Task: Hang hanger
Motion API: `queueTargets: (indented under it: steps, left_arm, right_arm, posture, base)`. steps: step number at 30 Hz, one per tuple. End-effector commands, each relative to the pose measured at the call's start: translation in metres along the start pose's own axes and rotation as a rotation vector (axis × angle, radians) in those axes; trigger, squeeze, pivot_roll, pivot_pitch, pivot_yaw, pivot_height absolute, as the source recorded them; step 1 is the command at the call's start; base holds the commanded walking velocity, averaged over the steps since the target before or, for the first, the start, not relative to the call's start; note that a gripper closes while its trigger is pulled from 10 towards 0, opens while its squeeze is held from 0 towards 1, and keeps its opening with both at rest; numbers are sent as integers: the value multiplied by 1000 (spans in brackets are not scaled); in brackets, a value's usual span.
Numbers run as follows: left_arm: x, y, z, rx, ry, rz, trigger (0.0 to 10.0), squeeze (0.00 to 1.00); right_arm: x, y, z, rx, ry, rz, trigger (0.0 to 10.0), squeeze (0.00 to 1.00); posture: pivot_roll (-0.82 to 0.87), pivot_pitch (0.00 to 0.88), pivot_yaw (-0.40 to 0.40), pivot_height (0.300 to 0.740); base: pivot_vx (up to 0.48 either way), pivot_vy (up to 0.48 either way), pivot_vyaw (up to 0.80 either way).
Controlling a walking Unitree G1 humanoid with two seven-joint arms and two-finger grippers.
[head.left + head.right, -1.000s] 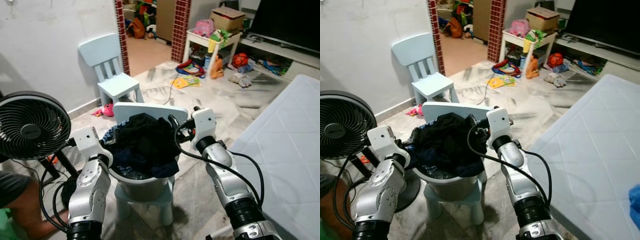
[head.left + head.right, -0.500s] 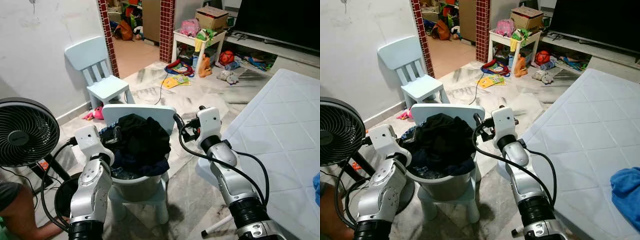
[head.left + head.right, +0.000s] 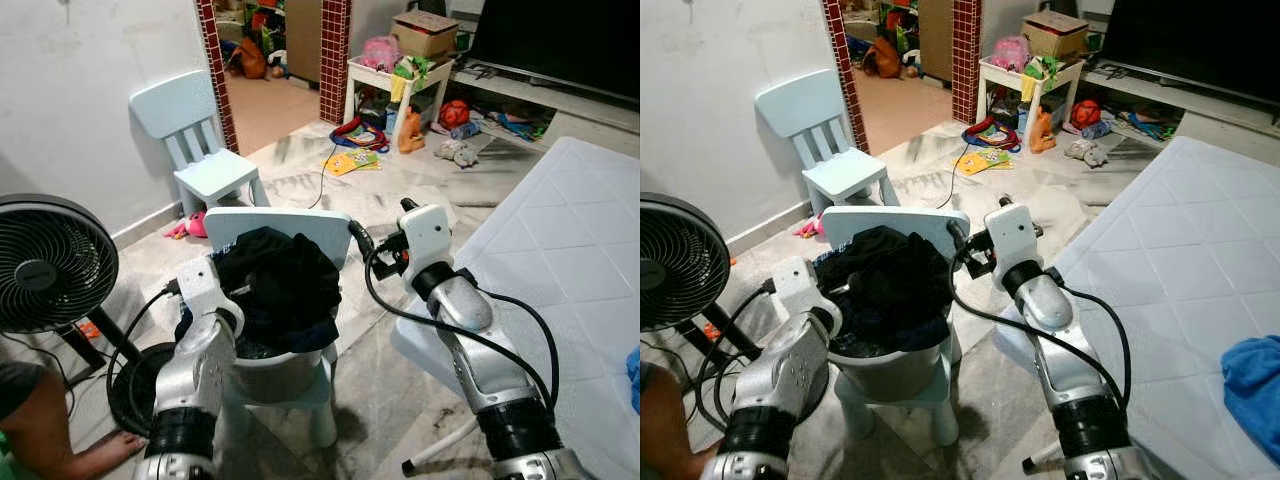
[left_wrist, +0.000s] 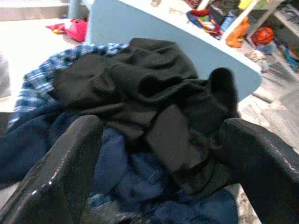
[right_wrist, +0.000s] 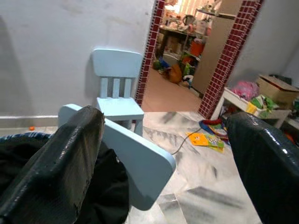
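Currently both jaws are spread wide, gripping nothing. Left gripper (image 4: 159,154) sits right at the near rim of the grey laundry basket (image 3: 280,375), fingers (image 4: 60,172) straddling the black garment (image 3: 285,285) heaped over blue clothes (image 4: 117,179) and a plaid piece (image 4: 32,88). Right gripper (image 3: 362,243) hovers just beside the backrest corner of the pale blue chair (image 3: 275,225) carrying the basket. Hanger: can't make one out. Second matching chair (image 3: 200,135) by the wall, black fan (image 3: 50,265) to the left, white table (image 3: 560,260) on the right.
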State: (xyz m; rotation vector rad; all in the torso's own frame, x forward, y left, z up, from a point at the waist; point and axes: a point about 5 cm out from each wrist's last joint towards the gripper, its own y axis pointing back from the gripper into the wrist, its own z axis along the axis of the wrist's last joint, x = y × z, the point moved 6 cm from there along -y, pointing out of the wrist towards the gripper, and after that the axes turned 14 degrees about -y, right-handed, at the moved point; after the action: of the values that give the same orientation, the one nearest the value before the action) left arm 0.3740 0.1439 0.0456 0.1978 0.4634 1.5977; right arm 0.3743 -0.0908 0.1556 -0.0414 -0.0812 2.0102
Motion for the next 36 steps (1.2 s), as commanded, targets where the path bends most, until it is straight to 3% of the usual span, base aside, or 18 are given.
queueTargets:
  steps: [1,6,9,13,17,19,20,21,23,24,25,27,29,31,33,36]
  left_arm:
    - [-1,-4,-1,13,7,-6,10000,0]
    - [-7,-14,-9,58,-54,-32,10000,0]
    - [-12,-21,-19,101,-95,-65,10000,0]
    - [-13,-22,-20,108,-111,-62,10000,0]
    - [-17,-20,3,-19,-115,-48,10000,0]
    - [-11,-9,19,-119,-144,-22,10000,0]
    - [-11,-9,19,-119,-144,-22,10000,0]
    - [-6,6,30,-207,-158,-7,10000,0]
    - [-2,25,38,-286,-203,-4,10000,0]
    - [-2,25,38,-286,-203,-4,10000,0]
    - [2,37,39,-320,-237,2,10000,0]
    - [2,37,39,-320,-237,2,10000,0]
    - [12,68,40,-394,-323,16,10000,0]
    - [12,68,40,-394,-323,16,10000,0]
    - [25,92,28,-413,-388,38,10000,0]
    - [34,97,19,-387,-389,69,10000,0]
  right_arm:
    - [3,6,2,13,7,32,10000,0]
    - [4,28,-1,64,10,67,10000,0]
    - [13,46,-3,108,8,117,10000,0]
    - [18,50,-3,116,24,142,10000,0]
    - [25,51,0,108,-22,160,10000,0]
    - [21,46,5,77,-52,127,10000,0]
    - [21,46,5,77,-52,127,10000,0]
    - [18,41,9,57,-85,97,10000,0]
    - [17,38,11,44,-108,80,10000,0]
    - [17,38,11,44,-108,80,10000,0]
    - [16,36,12,37,-108,73,10000,0]
    - [16,36,12,37,-108,73,10000,0]
    - [10,31,13,13,-99,30,10000,0]
    - [10,31,13,13,-99,30,10000,0]
    - [3,25,10,3,-113,-10,10000,0]
    - [7,19,4,10,-122,-5,10000,0]
  posture:
    - [-118,1,7,740]
    - [-152,32,17,740]
    - [-193,58,31,740]
    - [-209,66,37,740]
    - [-201,59,38,740]
    - [-180,49,39,740]
    - [-180,49,39,740]
    - [-149,39,35,740]
    - [-138,34,33,740]
    - [-138,34,33,740]
    - [-108,22,27,740]
    - [-108,22,27,740]
    - [-45,0,12,740]
    - [-45,0,12,740]
    - [-11,0,0,740]
    - [5,0,-8,740]
  base:
    - [0,0,0]
    - [0,0,0]
    - [0,0,0]
    - [0,0,0]
    - [0,0,0]
    - [0,0,0]
    - [0,0,0]
    - [0,0,0]
    - [0,0,0]
    - [0,0,0]
    - [0,0,0]
    - [0,0,0]
    - [0,0,0]
    - [0,0,0]
    - [0,0,0]
    - [0,0,0]
